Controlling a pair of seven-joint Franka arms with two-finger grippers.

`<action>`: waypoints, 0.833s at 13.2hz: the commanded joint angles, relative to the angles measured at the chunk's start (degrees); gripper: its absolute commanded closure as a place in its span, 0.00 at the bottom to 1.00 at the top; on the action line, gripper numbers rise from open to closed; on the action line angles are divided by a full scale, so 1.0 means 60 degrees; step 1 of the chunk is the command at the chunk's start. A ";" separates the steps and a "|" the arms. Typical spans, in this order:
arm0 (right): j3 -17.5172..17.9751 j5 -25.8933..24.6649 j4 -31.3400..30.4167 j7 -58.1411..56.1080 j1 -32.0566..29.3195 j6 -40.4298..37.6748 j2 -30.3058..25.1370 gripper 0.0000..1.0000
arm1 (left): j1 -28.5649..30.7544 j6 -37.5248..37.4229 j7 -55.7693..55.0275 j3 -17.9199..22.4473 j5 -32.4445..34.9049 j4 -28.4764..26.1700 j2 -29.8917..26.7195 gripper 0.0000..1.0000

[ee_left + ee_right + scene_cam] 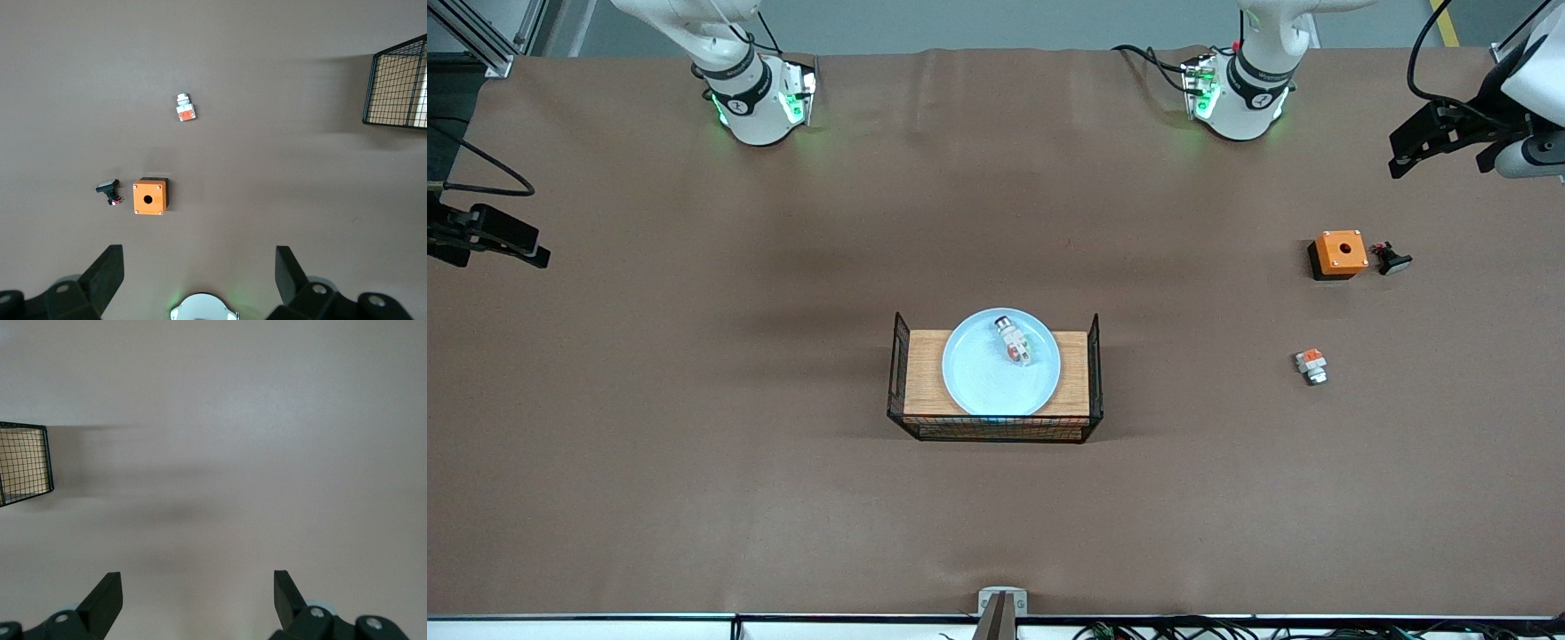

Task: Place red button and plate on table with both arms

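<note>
The red button (1014,341) lies on the pale blue plate (978,382) — itself on the wooden board (925,373) mid-table (694,444). Both grippers hang wide open and empty — left gripper (199,280) over the table's left-arm end, right gripper (197,603) over bare table.

White arms (738,89), black joint bands, green lights.

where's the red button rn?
Front view: the red button lies on the plate, which sits on the wooden board, mid-table.
</note>
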 commanded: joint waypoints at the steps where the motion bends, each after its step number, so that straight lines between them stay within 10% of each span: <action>1: 0.0136 -0.0147 -0.0055 -0.0122 -0.0116 0.0027 -0.0151 0.00 | 0.0045 -0.0088 0.0275 0.0015 -0.0089 0.0077 -0.0058 0.00; 11: 0.0136 -0.0147 -0.0055 -0.0137 -0.0116 0.0012 -0.0151 0.00 | -0.0263 0.0275 -0.1839 -0.1079 -0.0366 0.0897 0.1140 0.00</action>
